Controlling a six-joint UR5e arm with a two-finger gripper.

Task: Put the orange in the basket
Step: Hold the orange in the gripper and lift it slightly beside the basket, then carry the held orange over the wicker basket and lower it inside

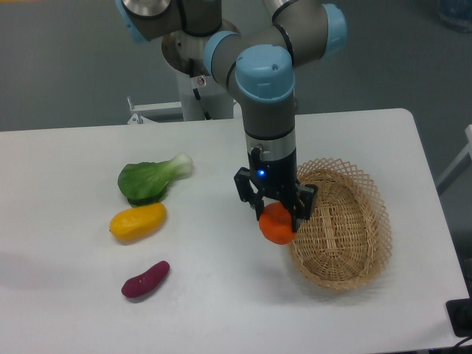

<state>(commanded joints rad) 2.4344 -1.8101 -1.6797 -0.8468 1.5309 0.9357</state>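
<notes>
The orange (276, 226) is a small round orange-red fruit held between the fingers of my gripper (278, 219), which is shut on it. It hangs at the left rim of the basket (354, 221), a shallow oval tan wicker basket with a lacy looped rim on the right side of the white table. I cannot tell how high the fruit is above the table. The inside of the basket shows no fruit.
On the left of the table lie a green leafy vegetable (151, 178), a yellow-orange oblong fruit (138, 221) and a purple sweet potato (145, 279). The arm's base (193, 55) stands behind the table's far edge. The table's right edge is close beyond the basket.
</notes>
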